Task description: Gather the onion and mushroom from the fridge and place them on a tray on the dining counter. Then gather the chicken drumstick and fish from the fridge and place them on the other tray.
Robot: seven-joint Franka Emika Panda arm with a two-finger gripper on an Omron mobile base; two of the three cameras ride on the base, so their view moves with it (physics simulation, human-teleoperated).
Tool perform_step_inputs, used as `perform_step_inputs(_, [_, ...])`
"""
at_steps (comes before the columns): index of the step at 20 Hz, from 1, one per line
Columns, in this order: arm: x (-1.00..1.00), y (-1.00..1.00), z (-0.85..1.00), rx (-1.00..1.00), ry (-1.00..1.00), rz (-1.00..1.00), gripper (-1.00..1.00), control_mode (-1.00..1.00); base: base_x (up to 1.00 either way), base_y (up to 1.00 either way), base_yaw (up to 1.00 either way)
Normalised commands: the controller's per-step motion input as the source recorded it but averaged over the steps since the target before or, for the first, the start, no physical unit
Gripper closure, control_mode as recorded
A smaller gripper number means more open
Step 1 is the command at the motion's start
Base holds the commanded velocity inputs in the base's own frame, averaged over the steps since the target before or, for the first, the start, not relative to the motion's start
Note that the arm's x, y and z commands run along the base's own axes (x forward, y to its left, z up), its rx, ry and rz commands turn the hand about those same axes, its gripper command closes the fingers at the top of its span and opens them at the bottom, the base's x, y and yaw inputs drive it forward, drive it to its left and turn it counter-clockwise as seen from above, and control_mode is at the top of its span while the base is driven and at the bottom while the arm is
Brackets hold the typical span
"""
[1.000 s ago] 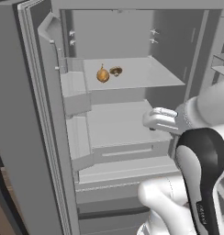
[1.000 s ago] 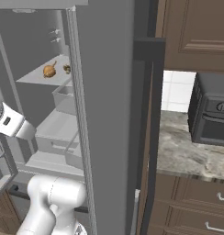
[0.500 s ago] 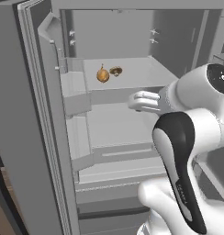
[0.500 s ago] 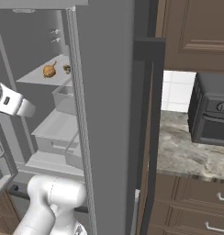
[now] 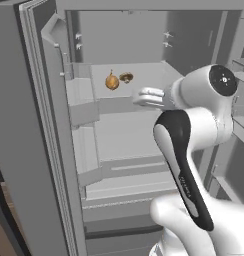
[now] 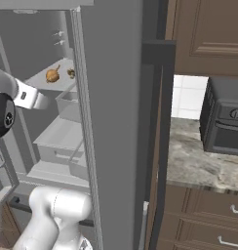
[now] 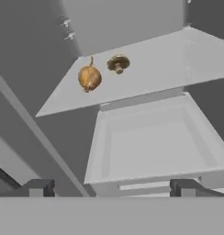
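In the left base view the pincer [image 5: 139,96] had risen from drawer level over the past second to just below the fridge [image 5: 39,150] shelf carrying the onion [image 5: 112,81] and mushroom [image 5: 126,77]; its jaws stood fully apart, holding nothing. In the right base view the onion [image 6: 52,75] sat beside the mushroom [image 6: 71,73], untouched; in the hand view the onion [image 7: 89,78] lay ahead with the fingertips [image 7: 38,187] spread wide, so the first pick was judged imminent.
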Motion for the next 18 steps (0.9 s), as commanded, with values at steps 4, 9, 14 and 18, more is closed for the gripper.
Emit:
perform_step_inputs(4, [0.57,0.07,0.42,-0.01,0.01,0.03,-1.0,-1.0,0.0,0.0,0.0])
perform_step_inputs(9, [0.52,0.21,0.06,-0.01,0.04,0.0,-1.0,-1.0,0.0,0.0,0.0])
perform_step_inputs(14, [0.54,0.14,0.0,0.0,0.12,0.0,-1.0,-1.0,0.0,0.0,0.0])
perform_step_inputs(18, [0.51,0.16,-0.02,0.0,0.06,0.0,-1.0,-1.0,0.0,0.0,0.0])
